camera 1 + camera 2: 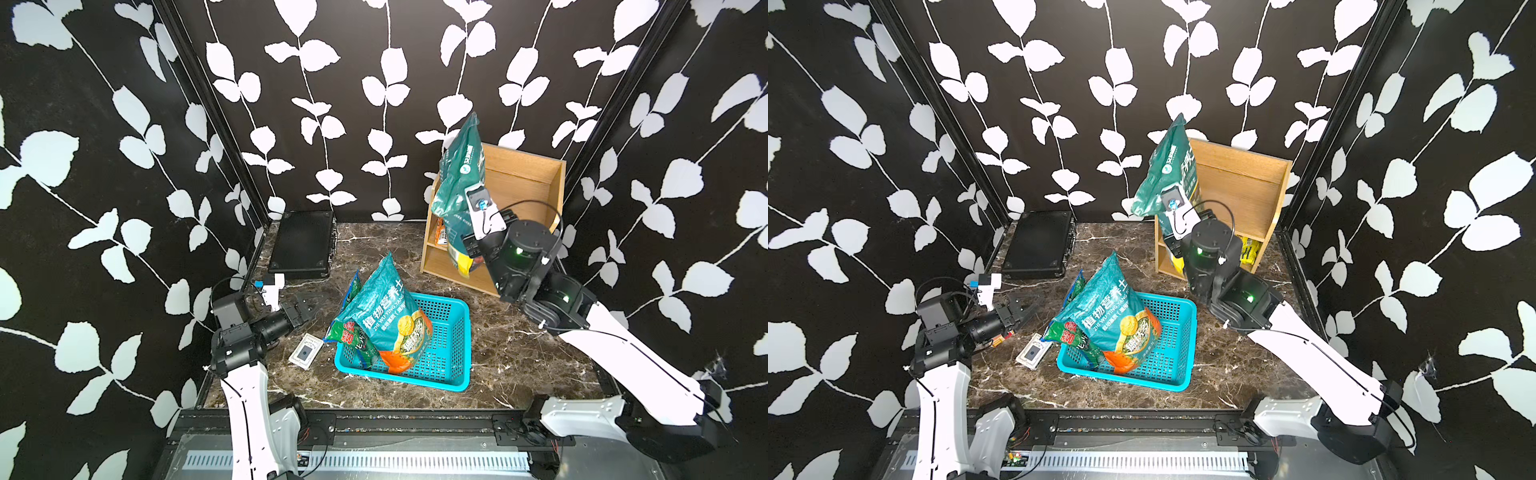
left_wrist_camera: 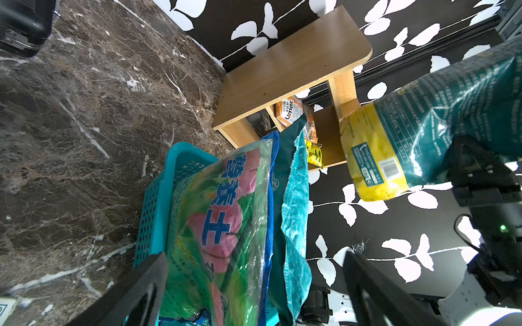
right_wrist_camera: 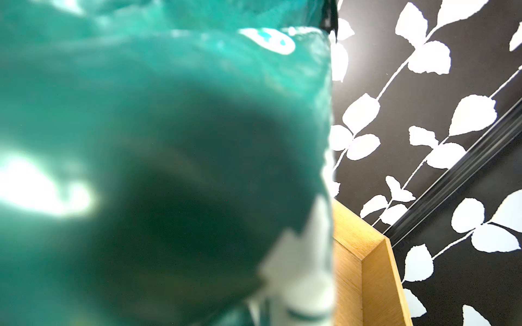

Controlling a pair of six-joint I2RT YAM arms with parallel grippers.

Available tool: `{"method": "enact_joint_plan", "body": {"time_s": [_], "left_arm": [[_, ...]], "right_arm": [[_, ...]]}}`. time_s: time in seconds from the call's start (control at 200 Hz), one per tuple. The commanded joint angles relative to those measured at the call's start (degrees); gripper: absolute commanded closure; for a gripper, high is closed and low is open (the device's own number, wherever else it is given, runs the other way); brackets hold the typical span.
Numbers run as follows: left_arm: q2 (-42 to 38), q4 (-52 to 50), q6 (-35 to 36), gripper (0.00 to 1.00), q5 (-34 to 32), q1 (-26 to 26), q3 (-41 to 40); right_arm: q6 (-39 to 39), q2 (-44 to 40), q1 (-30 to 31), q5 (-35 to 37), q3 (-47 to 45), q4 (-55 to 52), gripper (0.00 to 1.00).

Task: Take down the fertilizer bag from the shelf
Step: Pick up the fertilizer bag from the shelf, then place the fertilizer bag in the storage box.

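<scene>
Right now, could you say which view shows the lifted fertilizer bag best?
In both top views the dark green fertilizer bag shows nearly whole; left wrist catches its yellow end; right wrist, only a green blur.

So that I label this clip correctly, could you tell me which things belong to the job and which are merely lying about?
Job: green fertilizer bag, wooden shelf, blue basket.
Lying about: soil bags inside the basket, black case, small white card, orange packet in the shelf.
</scene>
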Motion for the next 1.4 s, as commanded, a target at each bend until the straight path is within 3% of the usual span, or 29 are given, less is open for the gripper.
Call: {"method": "enact_joint_plan", "body": {"time_s": [0.0,0.225,0.425,1.105,1.395], "left_arm": [[0.0,1.0,0.2,0.01,1.3,0.3,-0.6],[0.0,0.9,0.2,0.01,1.5,0.3,-0.6],[0.2,0.8,0.2,0.01,1.7,0.4,-0.6],[0.4,0.8,0.2,0.01,2.1,0.4,-0.8],[0.4,0.9,0.2,0.01,2.1,0.4,-0.8]], "right_arm": [[-2.1,-3.5,3.9,3.0,-0.9,18.2,1.0],[-5.1,-4.7,10.7,7.6,-5.9,24.9,1.0],[-0.4,-8.5,11.6,7.5,-11.1,25.4,1.0],[-1.2,-11.9,19.0,16.1,-31.4,41.4,1.0],[3.6,-13.7,19.6,18.1,-39.4,42.9,1.0]]}}
